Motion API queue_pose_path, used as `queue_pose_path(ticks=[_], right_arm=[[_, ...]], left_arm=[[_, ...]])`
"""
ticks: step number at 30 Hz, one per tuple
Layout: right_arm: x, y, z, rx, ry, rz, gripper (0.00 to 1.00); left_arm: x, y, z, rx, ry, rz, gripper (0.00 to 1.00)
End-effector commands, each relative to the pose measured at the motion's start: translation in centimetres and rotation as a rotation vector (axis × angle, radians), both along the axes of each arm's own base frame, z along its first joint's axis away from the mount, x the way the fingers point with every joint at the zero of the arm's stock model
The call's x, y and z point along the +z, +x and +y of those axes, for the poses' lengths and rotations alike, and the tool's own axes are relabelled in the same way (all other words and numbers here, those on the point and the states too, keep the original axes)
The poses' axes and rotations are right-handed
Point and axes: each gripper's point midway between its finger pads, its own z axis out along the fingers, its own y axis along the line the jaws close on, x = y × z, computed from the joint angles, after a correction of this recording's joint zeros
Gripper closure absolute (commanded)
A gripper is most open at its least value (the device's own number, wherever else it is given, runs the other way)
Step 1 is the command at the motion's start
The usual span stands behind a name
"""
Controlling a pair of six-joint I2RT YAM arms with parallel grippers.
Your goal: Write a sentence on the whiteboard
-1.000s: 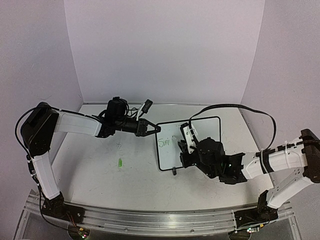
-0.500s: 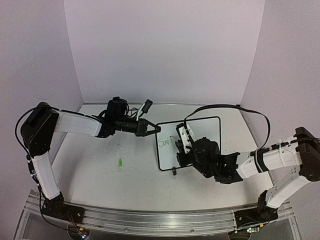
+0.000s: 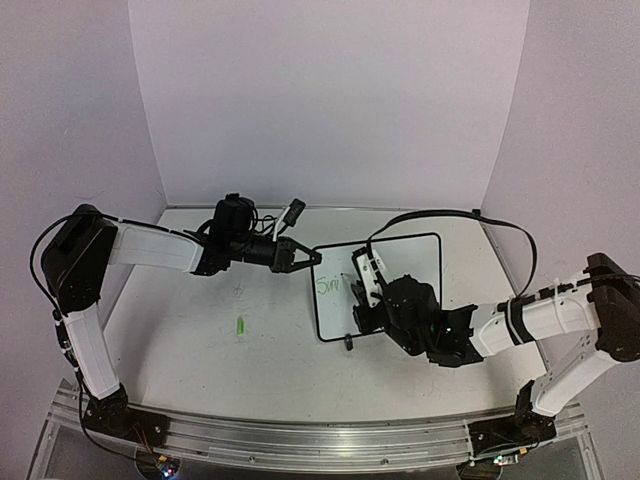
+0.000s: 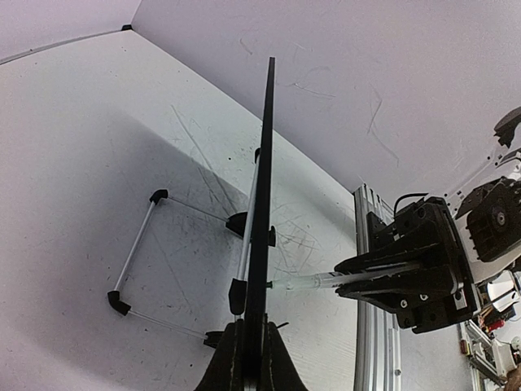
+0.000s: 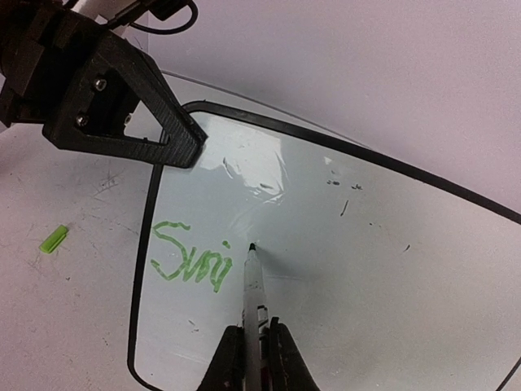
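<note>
The whiteboard (image 3: 400, 268) with a thin black frame stands tilted at the table's middle. My left gripper (image 3: 313, 257) is shut on the board's upper left corner; in the left wrist view the board (image 4: 262, 204) is edge-on between the jaws. My right gripper (image 5: 252, 346) is shut on a white marker (image 5: 252, 301) whose tip touches the board (image 5: 366, 269) just right of the green letters. The sentence (image 5: 191, 259) reads "Smi" at the board's left side, and also shows in the top view (image 3: 329, 285).
A small green marker cap (image 3: 241, 325) lies on the table left of the board, also in the right wrist view (image 5: 53, 239). A wire stand (image 4: 138, 252) with black feet shows behind the board. Faint scribbles mark the tabletop. Walls enclose three sides.
My right arm has shifted slightly left along the board with the marker. The left arm and the board have not moved.
</note>
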Motion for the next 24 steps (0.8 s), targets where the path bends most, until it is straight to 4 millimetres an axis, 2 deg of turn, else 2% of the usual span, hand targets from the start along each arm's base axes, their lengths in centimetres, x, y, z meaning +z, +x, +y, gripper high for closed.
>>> queue_pose_path(ticks=[1, 24], right_arm=[[1.5, 0.8, 0.5, -0.027, 0.037, -0.023, 1.00], [-1.2, -0.1, -0.6, -0.026, 0.004, 0.056, 1.00]], left_arm=[[1.3, -1.2, 0.0, -0.025, -0.010, -0.009, 1.00], [1.1, -1.1, 0.0, -0.023, -0.006, -0.010, 1.00]])
